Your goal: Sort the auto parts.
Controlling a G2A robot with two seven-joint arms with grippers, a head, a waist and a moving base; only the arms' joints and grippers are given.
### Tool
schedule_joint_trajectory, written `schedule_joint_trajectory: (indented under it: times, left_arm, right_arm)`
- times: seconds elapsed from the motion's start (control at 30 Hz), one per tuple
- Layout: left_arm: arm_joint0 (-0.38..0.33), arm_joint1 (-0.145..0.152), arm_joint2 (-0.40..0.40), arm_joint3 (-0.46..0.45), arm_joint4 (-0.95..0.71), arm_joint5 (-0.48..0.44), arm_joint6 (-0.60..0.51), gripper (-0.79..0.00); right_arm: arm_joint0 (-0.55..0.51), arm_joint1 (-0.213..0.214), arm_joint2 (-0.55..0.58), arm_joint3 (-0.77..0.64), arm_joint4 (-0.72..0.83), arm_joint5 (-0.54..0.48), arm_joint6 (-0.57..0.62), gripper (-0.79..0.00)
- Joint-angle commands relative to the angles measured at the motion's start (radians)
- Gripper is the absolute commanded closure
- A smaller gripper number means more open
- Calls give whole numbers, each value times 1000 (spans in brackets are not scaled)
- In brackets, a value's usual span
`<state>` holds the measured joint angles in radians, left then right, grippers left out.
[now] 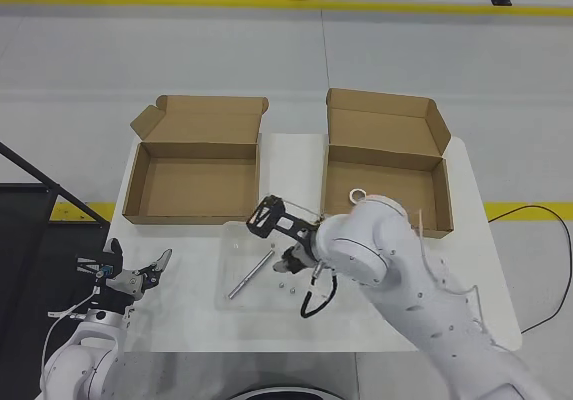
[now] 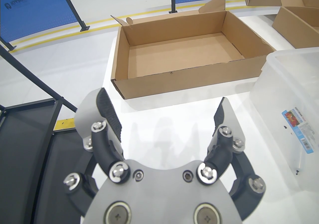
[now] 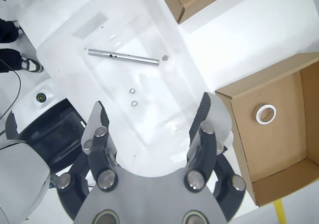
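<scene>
- Metal rod (image 3: 123,57) (image 1: 252,274): lies flat on the floor of the clear bin (image 3: 49,43) (image 1: 224,262) (image 2: 274,60), in the half toward the surface's left edge.
- Two small nuts (image 3: 132,90) (image 1: 282,283): sit just beside each other on the bin floor, near the rod but not touching it.
- Small grey bit (image 3: 164,57): rests just off one end of the rod; too small to identify.
- Clear bin: stands at the middle of the near edge of the white surface (image 1: 486,260), between the two arms.
- White-rimmed ring (image 3: 266,114) (image 1: 357,196): lies on the floor of the right cardboard box (image 3: 274,155) (image 1: 444,200), toward the side nearest the other box.
- Right cardboard box: stands along the far edge by the far right corner, lid flap folded back.
- Left cardboard box (image 1: 194,190) (image 2: 174,48): stands along the far edge by the far left corner, flaps up.
- Right end effector (image 3: 153,107): hangs above the bin with jaws spread wide, gripping nothing.
- Left end effector (image 2: 163,110) (image 1: 156,268): hovers by the left edge toward the near left corner, jaws spread wide, gripping nothing, apart from the bin.
</scene>
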<state>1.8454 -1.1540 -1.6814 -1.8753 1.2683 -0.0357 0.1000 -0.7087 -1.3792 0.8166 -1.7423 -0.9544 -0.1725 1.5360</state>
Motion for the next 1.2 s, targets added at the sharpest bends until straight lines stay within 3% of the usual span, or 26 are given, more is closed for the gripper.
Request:
schedule_joint_trajectory:
  times: [0.0, 0.17, 0.47, 0.57, 0.63, 0.9, 1.17]
  left_arm:
    - [0, 0, 0, 0, 0, 0, 0, -785]
    - [0, 0, 0, 0, 0, 0, 0, -785]
    - [0, 0, 0, 0, 0, 0, 0, -785]
    - [0, 0, 0, 0, 0, 0, 0, -785]
    - [0, 0, 0, 0, 0, 0, 0, -785]
    - [0, 0, 0, 0, 0, 0, 0, -785]
    - [0, 0, 0, 0, 0, 0, 0, -785]
  right_arm:
    - [11, -4, -40, 23, 7, 5, 0, -477]
    - [42, -13, -126, 102, 30, 12, 0, -363]
    - [71, -20, -229, 176, 64, 19, 0, -363]
    - [85, -26, -262, 198, 45, 39, 0, -443]
    - [94, -31, -277, 206, 44, 52, 0, -391]
    - [123, -56, -320, 275, 56, 60, 0, -305]
    - [145, -83, -341, 347, 76, 50, -8, -277]
